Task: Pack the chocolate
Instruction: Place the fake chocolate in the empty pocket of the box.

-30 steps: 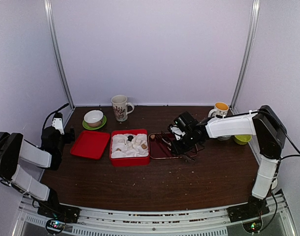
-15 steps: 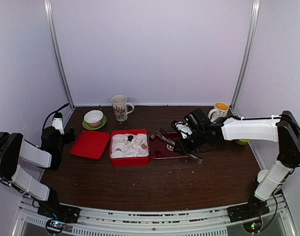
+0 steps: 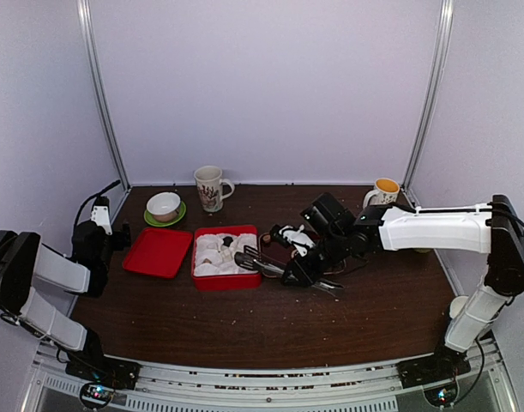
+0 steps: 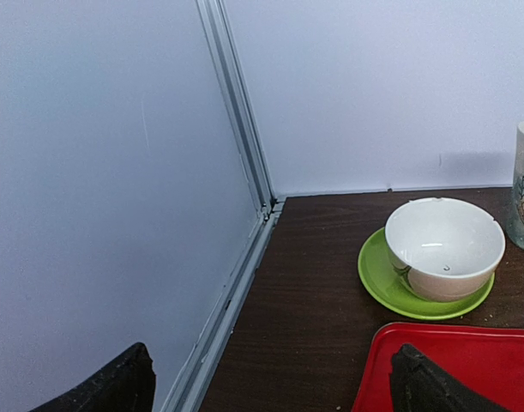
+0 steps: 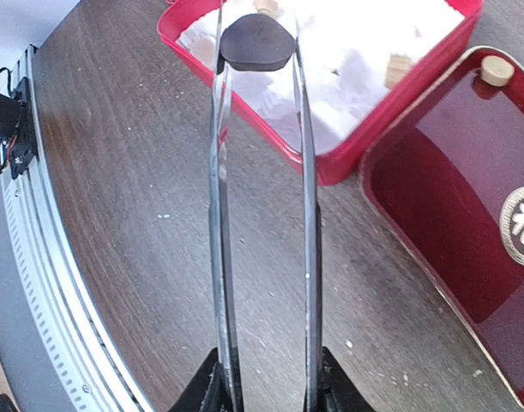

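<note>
1. To the near left of the red box (image 3: pixel 226 280), the left arm is folded close to the side wall. The left gripper (image 4: pixel 274 382) holds nothing and its fingers (image 4: pixel 416 382) are spread wide.
2. From the box's right, the right arm stretches low across the table (image 3: pixel 244 335). The right gripper (image 5: pixel 268 388) is clamped on the handle end of a pair of metal tongs (image 5: pixel 309 257).
3. The tongs point at the box, and their tips reach over its near right wall.
4. Between those tips sits a dark chocolate piece (image 5: pixel 256 41), pinched and held above the white insert (image 5: pixel 347 99) that lines the box.
5. More chocolate lies on the insert: cream cubes (image 3: pixel 241 250), a brown lump (image 3: pixel 252 255) by the right wall and a dark piece (image 3: pixel 228 241) towards the far wall.
6. Just beside the box's right wall lies a dark red tray (image 5: pixel 433 197), with one tan piece (image 5: pixel 490 70) in its far corner.
7. Just beside the box's left wall lies a flat red lid (image 3: pixel 157 251).
8. Beyond the lid, to the far left of the box, a white bowl (image 4: pixel 444 247) stands on a green saucer (image 4: pixel 377 279).
9. Past the box's far wall stands a patterned mug (image 3: pixel 210 187). A cup with a yellow inside (image 3: pixel 385 189) stands well off to the far right.
</note>
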Robot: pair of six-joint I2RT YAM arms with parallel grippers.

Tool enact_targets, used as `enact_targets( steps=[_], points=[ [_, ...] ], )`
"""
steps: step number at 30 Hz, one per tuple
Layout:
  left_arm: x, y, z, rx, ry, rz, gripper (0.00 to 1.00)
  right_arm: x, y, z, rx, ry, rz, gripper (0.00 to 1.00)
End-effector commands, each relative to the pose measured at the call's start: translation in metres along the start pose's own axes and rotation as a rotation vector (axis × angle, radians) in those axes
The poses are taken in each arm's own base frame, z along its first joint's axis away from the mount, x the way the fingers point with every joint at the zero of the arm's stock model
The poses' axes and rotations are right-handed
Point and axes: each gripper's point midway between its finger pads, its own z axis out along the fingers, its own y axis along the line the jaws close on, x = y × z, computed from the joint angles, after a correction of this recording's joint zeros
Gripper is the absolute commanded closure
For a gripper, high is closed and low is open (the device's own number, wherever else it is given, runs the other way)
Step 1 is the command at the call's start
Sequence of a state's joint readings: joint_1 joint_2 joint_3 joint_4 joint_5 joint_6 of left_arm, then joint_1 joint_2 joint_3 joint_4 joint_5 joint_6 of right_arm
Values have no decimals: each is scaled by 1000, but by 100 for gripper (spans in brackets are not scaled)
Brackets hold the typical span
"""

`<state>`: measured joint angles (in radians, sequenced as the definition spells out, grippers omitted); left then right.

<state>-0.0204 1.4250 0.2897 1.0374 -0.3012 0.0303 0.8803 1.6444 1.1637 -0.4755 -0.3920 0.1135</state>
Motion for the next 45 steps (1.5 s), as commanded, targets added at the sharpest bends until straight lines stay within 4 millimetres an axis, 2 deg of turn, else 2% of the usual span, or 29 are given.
enact_targets(
  steps=[1, 7, 13, 20, 36, 45],
  points=[
    [-12, 5, 4, -23, -38, -24, 2, -11, 15, 9, -63, 12, 7, 69],
    [-12, 5, 4, -23, -38, -24, 2, -10, 21, 25, -122, 39, 48, 69],
    [-12, 5, 4, -22, -37, -23, 2, -12, 23, 33, -146, 41, 64, 70],
    [-13, 5, 4, -22, -38, -24, 2, -17, 22, 35, -137, 44, 73, 69],
    [-13, 5, 4, -23, -38, -25, 2, -2, 9, 36, -125, 121, 90, 69],
    [-12, 5, 4, -23, -37, -24, 2, -6, 12, 38, -157, 134, 77, 69]
  ],
)
